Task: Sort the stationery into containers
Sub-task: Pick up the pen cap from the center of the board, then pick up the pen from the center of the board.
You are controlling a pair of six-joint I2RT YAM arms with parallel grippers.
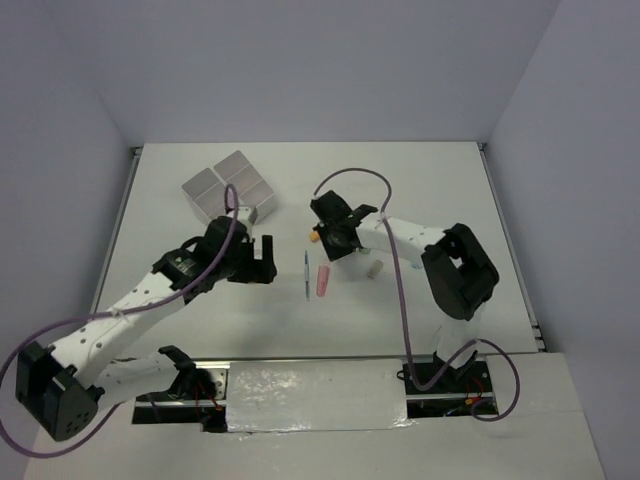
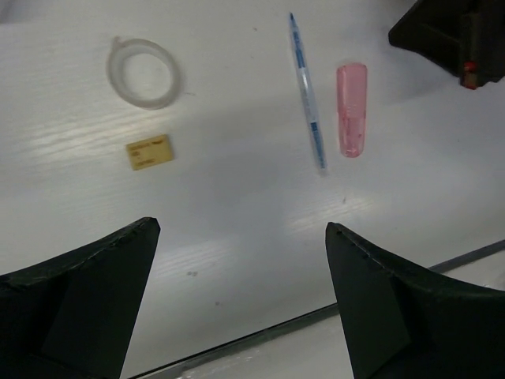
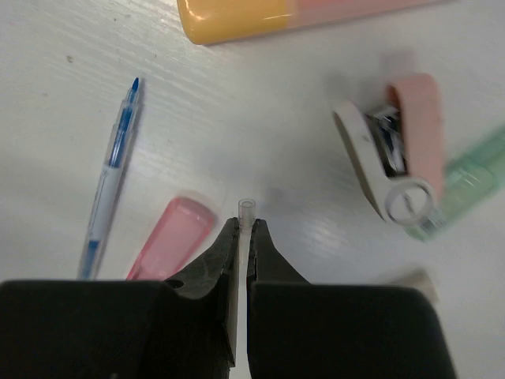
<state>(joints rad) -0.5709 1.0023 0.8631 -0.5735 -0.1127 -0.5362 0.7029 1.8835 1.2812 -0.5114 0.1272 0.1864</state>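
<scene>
Right pincer [image 3: 243,230]: squeezed tight on a thin clear pen [image 3: 246,207]. Left pincer [image 2: 241,227]: gaped wide, empty. Barely started, seemingly. Couldn't spot anything in containers [image 1: 228,188] at 11 o'clock; had yet to sort blue pen [image 2: 308,95], pink marker [image 2: 352,109], tape ring [image 2: 144,73], tan eraser [image 2: 150,151], loose around centre.

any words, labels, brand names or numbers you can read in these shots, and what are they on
Nothing here can be read as text.
tan eraser: faint dark print on its top face, too blurred to read.
blue pen: blue marks along the clear barrel, too small to tell whether they are lettering.
pink marker: no print shows on it.
</scene>
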